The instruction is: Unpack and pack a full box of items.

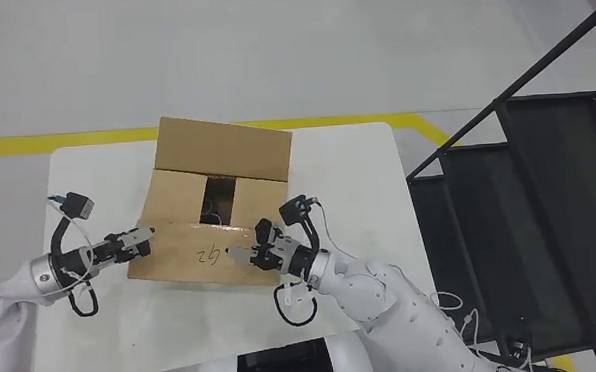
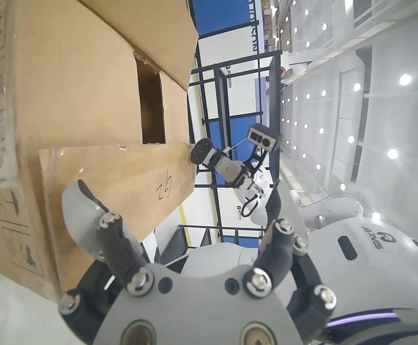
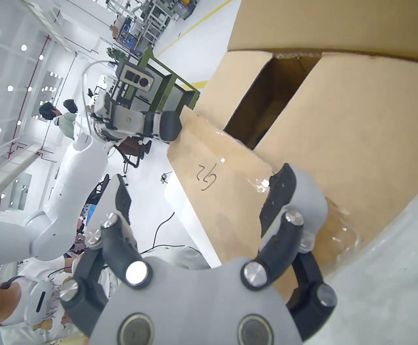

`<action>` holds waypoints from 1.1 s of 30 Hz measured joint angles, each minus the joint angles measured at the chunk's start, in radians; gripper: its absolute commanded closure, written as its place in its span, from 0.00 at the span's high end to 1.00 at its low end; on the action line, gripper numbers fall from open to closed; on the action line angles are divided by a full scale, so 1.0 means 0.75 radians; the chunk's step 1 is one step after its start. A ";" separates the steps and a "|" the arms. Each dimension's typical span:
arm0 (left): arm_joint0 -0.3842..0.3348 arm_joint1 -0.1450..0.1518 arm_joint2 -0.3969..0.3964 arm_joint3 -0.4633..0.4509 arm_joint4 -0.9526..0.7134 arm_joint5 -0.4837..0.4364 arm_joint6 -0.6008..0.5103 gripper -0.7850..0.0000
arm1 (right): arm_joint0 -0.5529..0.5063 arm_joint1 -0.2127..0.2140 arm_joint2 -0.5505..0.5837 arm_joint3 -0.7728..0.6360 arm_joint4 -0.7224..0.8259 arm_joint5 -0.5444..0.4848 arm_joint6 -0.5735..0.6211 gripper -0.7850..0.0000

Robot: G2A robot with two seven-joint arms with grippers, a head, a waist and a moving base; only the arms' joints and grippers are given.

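In the top view, one cardboard box stands in the middle of the white table. Its far flap stands up. Two inner flaps lie folded in, with a dark gap between them. The near flap, which carries a handwritten mark, hangs outward toward the robot. The left gripper is at this flap's left corner and the right gripper is at its right part.

In the left wrist view, the left gripper is spread wide and holds nothing. One of its fingers is just beside the near flap; I cannot tell whether it touches.

In the right wrist view, the right gripper is also spread wide and empty. One finger is over the near flap, where some clear tape shines.

In my judgement, the flap could slip out if the fingers close on the smooth tape. If one arm pulls more than the other, the flap may twist or tear, or the light box may slide on the table.

I count one box, four flaps and two grippers. The items inside cannot be counted, because the gap is too dark.
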 measured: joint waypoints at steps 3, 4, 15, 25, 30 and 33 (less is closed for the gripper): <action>0.003 0.002 0.019 0.001 0.048 -0.014 0.020 1.00 | 0.049 0.000 0.042 0.024 -0.060 0.034 -0.051 1.00; 0.003 0.002 0.022 0.000 0.053 -0.015 0.022 1.00 | 0.066 0.000 0.056 0.036 -0.090 0.054 -0.066 1.00; 0.036 0.013 -0.016 -0.051 0.041 -0.001 0.058 1.00 | 0.285 -0.041 0.058 0.300 -0.272 0.386 -0.231 1.00; 0.070 0.021 -0.062 -0.095 0.016 0.018 0.084 1.00 | 0.516 -0.126 -0.051 0.594 -0.038 0.349 -0.364 1.00; 0.081 0.024 -0.063 -0.107 0.017 0.019 0.090 1.00 | 0.552 -0.148 -0.035 0.641 0.078 0.276 -0.425 1.00; 0.085 0.025 -0.057 -0.109 0.022 0.016 0.095 1.00 | 0.530 -0.145 0.005 0.613 0.127 0.191 -0.435 1.00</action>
